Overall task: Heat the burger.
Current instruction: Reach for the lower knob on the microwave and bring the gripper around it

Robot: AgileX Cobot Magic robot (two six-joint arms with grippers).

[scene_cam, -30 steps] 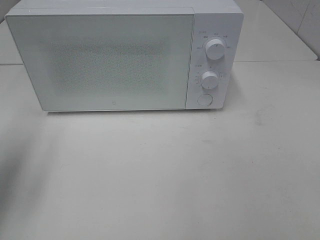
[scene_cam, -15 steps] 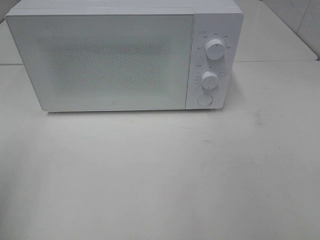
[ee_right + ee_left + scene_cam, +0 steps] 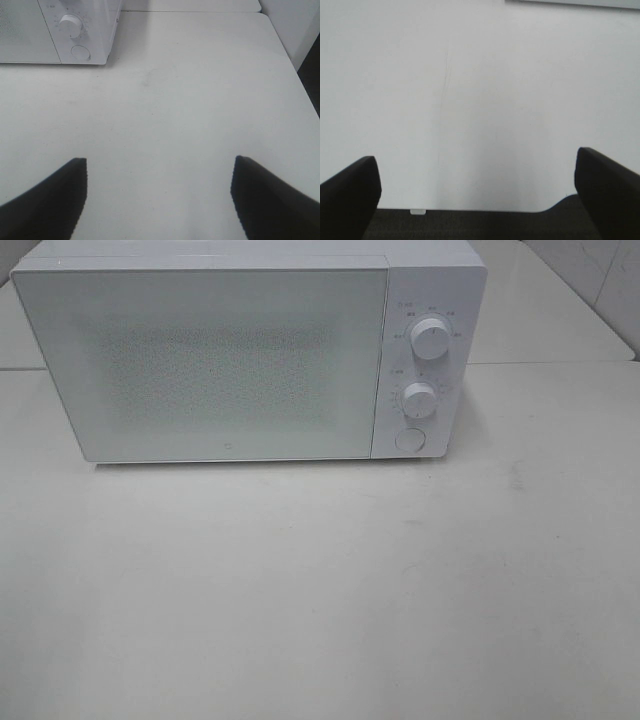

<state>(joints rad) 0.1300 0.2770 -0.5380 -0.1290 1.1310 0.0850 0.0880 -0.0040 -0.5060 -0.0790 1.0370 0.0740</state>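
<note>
White microwave (image 3: pixel 230 360): door shut, window opaque; contents cannot be told.
Controls: upper knob (image 3: pixel 429 338), lower knob (image 3: pixel 420 400), round button (image 3: pixel 410 440).
Bench (image 3: pixel 320 590): pale, carries the microwave at its rear.
Burger: hidden from every view.
Left tool (image 3: pixel 475 165): fingers wide apart, empty, at the bench edge.
Right tool (image 3: pixel 158 162): fingers apart, empty, above the bench.

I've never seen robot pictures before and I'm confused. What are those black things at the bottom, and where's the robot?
The robot has two arms, each ending in a gripper, like a pinching hand. One picture comes from a camera high up: a white microwave, door shut, with two knobs, stands on a white table. The other two come from cameras on the wrists. The black shapes are the left gripper and the right gripper, both open, holding nothing. No burger shows anywhere.
</note>
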